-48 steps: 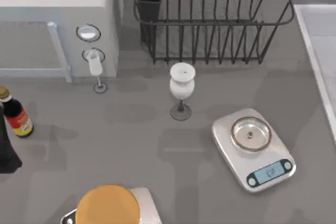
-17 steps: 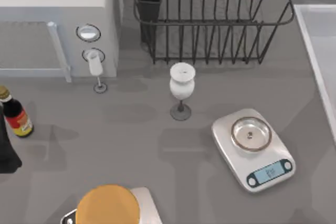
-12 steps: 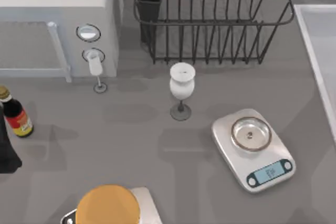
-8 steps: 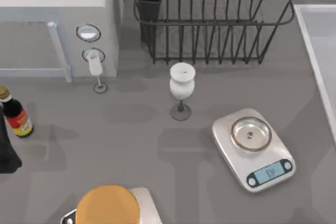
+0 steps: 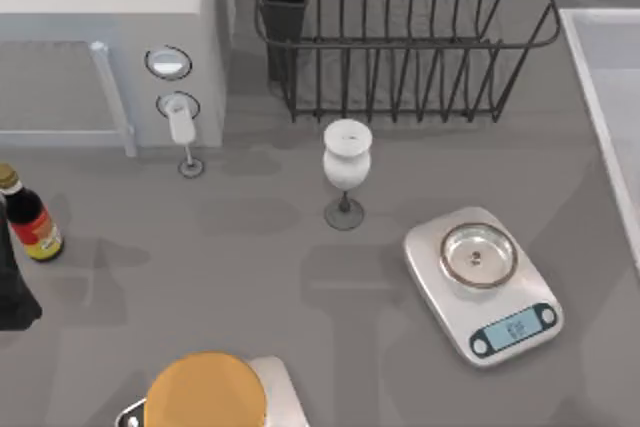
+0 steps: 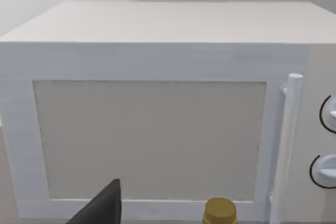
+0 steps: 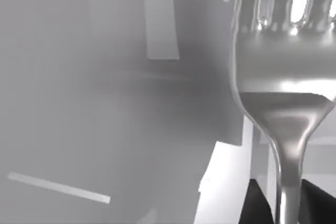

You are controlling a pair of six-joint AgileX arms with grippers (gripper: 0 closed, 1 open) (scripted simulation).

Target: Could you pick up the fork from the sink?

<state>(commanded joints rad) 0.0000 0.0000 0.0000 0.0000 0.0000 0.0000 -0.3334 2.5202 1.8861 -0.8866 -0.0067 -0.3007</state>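
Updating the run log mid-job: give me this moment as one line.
right gripper: shut on fork, tines away from wrist | sink: table's right edge | left gripper: idle, facing microwave

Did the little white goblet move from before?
No. The white goblet stands in the same spot between the dish rack and the kitchen scale.

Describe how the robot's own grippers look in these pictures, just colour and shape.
Little of them is in frame. In the left wrist view, the left gripper's finger is a matte black wedge tapering to a blunt point, with no markings or cables visible. In the right wrist view, the right gripper's fingers are two dark, nearly black tips with flat faces. In the top view, a black part sits at the table's left edge.
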